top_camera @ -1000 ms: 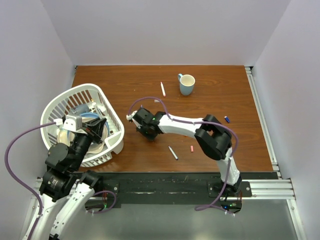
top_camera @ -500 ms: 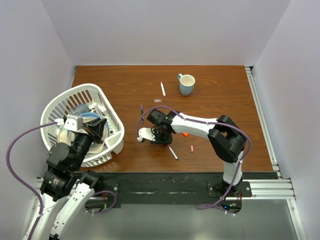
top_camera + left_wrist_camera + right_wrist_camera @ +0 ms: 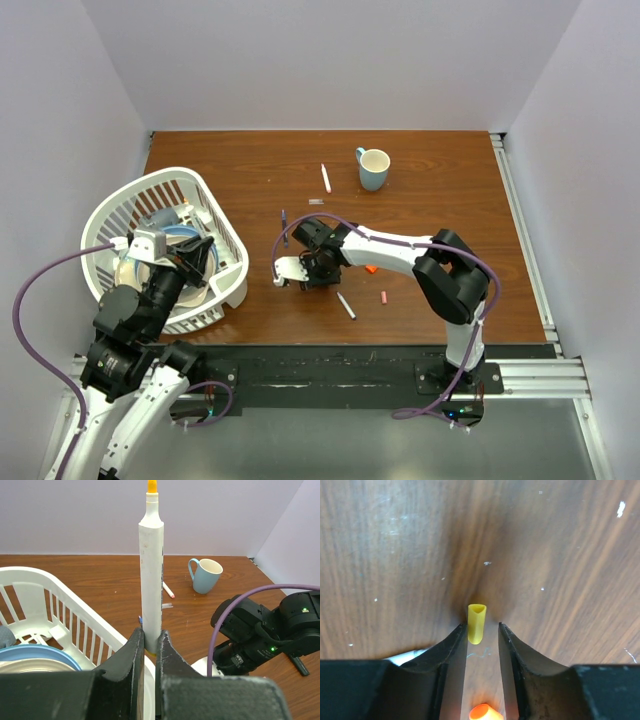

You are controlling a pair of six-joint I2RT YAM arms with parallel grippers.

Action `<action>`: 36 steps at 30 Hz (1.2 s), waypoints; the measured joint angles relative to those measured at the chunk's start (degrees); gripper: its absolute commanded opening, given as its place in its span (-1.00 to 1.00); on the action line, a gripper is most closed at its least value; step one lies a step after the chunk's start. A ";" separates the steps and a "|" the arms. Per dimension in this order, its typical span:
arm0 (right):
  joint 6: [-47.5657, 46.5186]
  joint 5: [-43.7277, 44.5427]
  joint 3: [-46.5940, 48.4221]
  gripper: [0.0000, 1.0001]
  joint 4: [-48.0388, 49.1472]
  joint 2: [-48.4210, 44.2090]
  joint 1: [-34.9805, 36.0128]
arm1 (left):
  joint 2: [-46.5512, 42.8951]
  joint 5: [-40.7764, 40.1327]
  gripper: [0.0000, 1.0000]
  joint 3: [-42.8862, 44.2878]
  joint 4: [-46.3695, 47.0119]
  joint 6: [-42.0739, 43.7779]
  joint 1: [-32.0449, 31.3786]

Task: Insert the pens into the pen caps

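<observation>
My left gripper (image 3: 148, 635) is shut on a white pen (image 3: 151, 570) with a yellow-orange tip and holds it upright; in the top view this gripper (image 3: 188, 258) is over the basket. My right gripper (image 3: 482, 627) is open and low on the table, its jaws either side of a yellow cap (image 3: 476, 623) that lies flat. An orange cap (image 3: 485, 713) lies further back between the fingers and shows in the top view (image 3: 370, 268). In the top view the right gripper (image 3: 310, 272) hides the yellow cap. A grey pen (image 3: 346, 305), pink cap (image 3: 384, 297), purple pen (image 3: 284, 220), white pen (image 3: 326, 178) and blue cap (image 3: 455, 238) lie on the table.
A white basket (image 3: 225, 215) with dishes stands at the left. A blue mug (image 3: 373, 168) stands at the back centre. A small clear piece (image 3: 316, 201) lies near the white pen. The right arm (image 3: 400, 250) stretches across the table's middle.
The right gripper has moved to the right, low over the table, uncovering the purple pen. In the last half second it barely moved. The left arm is still.
</observation>
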 measured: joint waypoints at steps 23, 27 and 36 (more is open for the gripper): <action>104.00 24.24 2.08 -0.24 0.07 -12.09 -1.53 | -1.09 1.64 -1.00 -0.09 0.48 0.02 0.00; 126.40 25.53 3.69 -0.23 -8.76 -8.68 -1.49 | -1.14 2.12 -1.00 -0.09 0.55 0.02 0.00; 150.07 25.24 10.97 -0.20 -22.45 2.29 -1.44 | -1.27 2.62 -1.00 -0.09 0.50 0.02 0.00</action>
